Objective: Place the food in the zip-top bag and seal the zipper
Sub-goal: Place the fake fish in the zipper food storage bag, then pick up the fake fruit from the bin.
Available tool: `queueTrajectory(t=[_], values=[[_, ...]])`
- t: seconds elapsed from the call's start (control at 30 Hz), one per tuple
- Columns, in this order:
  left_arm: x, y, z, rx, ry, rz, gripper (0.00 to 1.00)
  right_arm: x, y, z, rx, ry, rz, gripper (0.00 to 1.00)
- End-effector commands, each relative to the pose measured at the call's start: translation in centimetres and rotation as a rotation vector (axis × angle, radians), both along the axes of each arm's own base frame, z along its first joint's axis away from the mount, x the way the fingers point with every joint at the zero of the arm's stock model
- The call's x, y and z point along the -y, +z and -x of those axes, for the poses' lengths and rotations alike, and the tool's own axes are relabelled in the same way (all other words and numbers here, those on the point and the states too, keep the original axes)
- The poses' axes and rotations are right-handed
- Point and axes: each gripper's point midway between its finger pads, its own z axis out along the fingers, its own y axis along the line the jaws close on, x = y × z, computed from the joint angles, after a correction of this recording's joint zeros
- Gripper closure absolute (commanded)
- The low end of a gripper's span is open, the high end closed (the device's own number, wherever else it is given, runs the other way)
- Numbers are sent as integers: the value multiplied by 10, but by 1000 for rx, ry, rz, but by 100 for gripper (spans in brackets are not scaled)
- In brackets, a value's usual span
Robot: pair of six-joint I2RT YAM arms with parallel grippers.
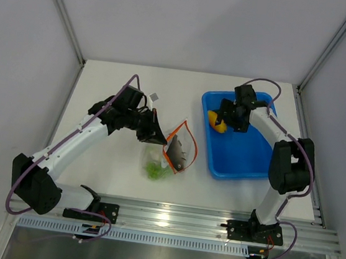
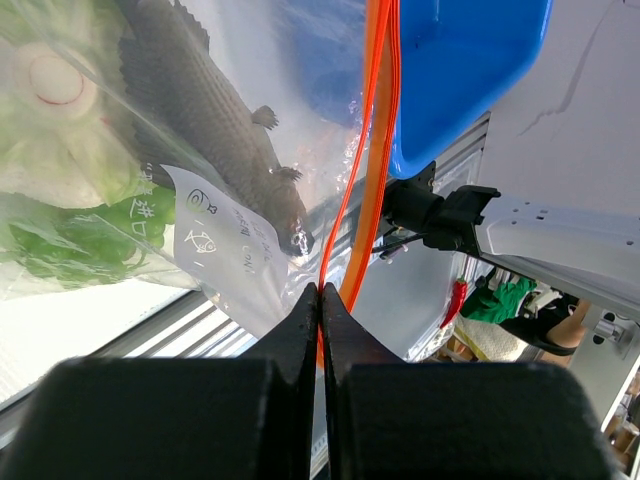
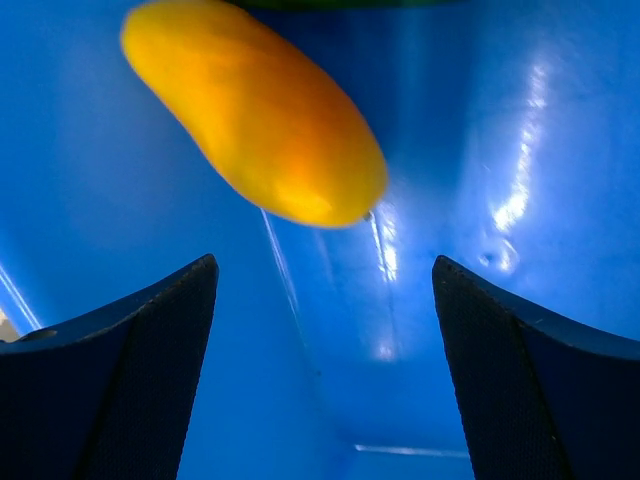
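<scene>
The zipper (image 2: 380,120) of the zip-top bag (image 2: 300,90) was pinched between the closed left fingers (image 2: 295,330). The yellow-orange piece (image 3: 260,110) lay just beyond the wide-open, empty right fingers (image 3: 130,370); lowering and closing on it was judged next.

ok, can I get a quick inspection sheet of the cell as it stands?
Surface: white table, no spills seen.
Job's things: zip-top bag with its mouth open and zipper unsealed. Green pieces, grey fish and white round piece are inside. Yellow-orange piece lies in the blue tray.
Clutter: nothing seen.
Grippers: left gripper shut on the bag's mouth edge. Right gripper open, facing the yellow-orange piece, not touching it.
Cables: purple cables along both arms, no snag seen.
Surroundings: plain enclosure walls; aluminium rail at the near edge.
</scene>
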Motion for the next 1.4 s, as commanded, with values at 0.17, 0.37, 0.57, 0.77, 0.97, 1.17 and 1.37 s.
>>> queueTrajectory(t=[0.17, 0.37, 0.57, 0.77, 0.97, 1.17, 1.37], values=[[-3, 8, -6, 52, 0, 15, 99, -25, -16, -21, 18, 60, -114, 11], [-5, 7, -13, 47, 4, 14, 100, -27, -30, -29, -12, 68, -101, 11], [-8, 7, -19, 42, 6, 13, 99, -29, -37, -35, -26, 73, -103, 12], [-12, 7, -24, 35, 17, 13, 100, -33, -40, -41, -36, 82, -116, 13], [-12, 4, -28, 21, 19, 16, 100, -39, -46, -42, -58, 93, -142, 23], [-11, 3, -30, 11, 17, 22, 99, -40, -45, -42, -58, 99, -154, 36], [-10, 0, -29, 2, 10, 25, 99, -40, -38, -39, -49, 104, -165, 54]])
